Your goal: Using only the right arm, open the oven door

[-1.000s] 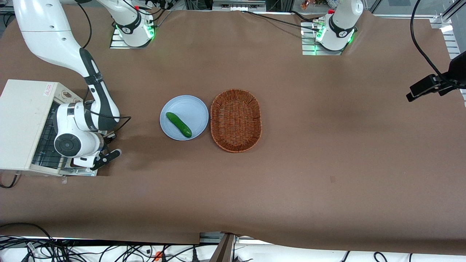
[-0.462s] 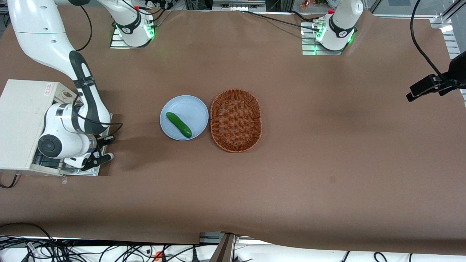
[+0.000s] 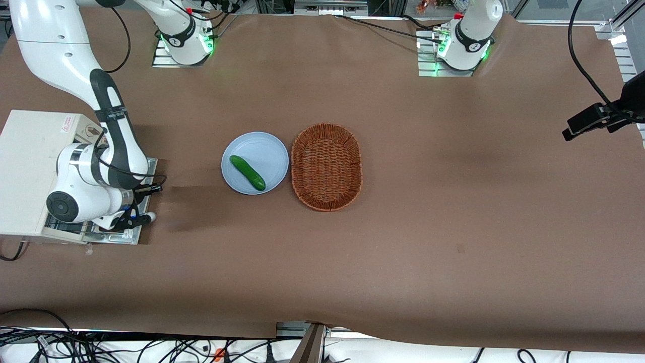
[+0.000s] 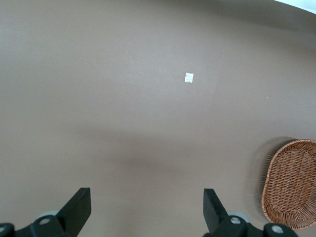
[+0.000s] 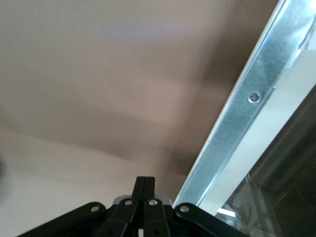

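The cream-white toaster oven [image 3: 27, 171] stands at the working arm's end of the table. Its oven door [image 3: 121, 238] lies folded down flat on the table in front of it, mostly covered by the right arm [image 3: 108, 116]. The gripper [image 3: 143, 218] is low over the door's outer edge, near the middle of that edge, fingers pressed together with nothing between them. In the right wrist view the gripper [image 5: 145, 180] points along the door's silver metal frame [image 5: 247, 113], beside the dark glass [image 5: 291, 173]. The bar handle is hidden.
A light blue plate [image 3: 267, 148] with a green cucumber [image 3: 247, 172] on it sits mid-table, next to an oval wicker basket [image 3: 326, 166], which also shows in the left wrist view [image 4: 291, 182]. The black left gripper [image 3: 599, 118] hangs at the parked arm's end.
The right arm's wrist has swung farther over the oven, and the gripper has moved only a little along the door's outer edge. The door, still partly raised earlier, now lies flat.
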Robot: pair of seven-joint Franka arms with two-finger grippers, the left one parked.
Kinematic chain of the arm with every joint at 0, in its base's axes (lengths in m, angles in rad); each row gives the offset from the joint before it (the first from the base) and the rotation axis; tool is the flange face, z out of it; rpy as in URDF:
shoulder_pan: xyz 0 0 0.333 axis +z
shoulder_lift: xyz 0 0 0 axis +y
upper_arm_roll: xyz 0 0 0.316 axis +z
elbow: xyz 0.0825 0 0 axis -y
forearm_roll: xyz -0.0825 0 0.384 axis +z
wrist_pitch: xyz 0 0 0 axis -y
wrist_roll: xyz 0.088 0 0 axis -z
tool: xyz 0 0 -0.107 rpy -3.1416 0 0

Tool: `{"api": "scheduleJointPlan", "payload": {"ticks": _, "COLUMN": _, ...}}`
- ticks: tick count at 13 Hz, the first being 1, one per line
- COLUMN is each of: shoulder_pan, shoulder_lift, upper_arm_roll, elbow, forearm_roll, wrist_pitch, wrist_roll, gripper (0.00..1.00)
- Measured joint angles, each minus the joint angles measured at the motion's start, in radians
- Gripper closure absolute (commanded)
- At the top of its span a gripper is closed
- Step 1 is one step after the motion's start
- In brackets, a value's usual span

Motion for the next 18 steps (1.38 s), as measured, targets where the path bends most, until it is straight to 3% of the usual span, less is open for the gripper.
{"api": "scheduleJointPlan", "payload": {"ticks": 3, "shoulder_pan": 0.002, "shoulder_lift": -0.028, "upper_arm_roll": -0.002, "elbow": 0.027, "forearm_roll": 0.000, "wrist_pitch": -0.005, "wrist_roll": -0.002, "gripper": 0.64}}
{"api": "scheduleJointPlan", "payload": {"ticks": 7, "shoulder_pan": 0.001, "shoulder_lift": -0.107, "upper_arm_roll": -0.025, "elbow": 0.069, "forearm_roll": -0.001, "wrist_pitch": -0.050, "wrist_roll": -0.005, "gripper": 0.03}}
{"api": "scheduleJointPlan", "payload": {"ticks": 13, "shoulder_pan": 0.000, "shoulder_lift": -0.144, "upper_arm_roll": -0.059, "elbow": 0.290, "forearm_roll": -0.001, "wrist_pitch": -0.328, "wrist_roll": -0.005, "gripper": 0.00}}
{"api": "scheduleJointPlan", "payload": {"ticks": 18, "shoulder_pan": -0.002, "shoulder_lift": -0.278, "upper_arm_roll": -0.083, "elbow": 0.318, "forearm_roll": -0.001, "wrist_pitch": -0.371, "wrist_roll": -0.005, "gripper": 0.00}}
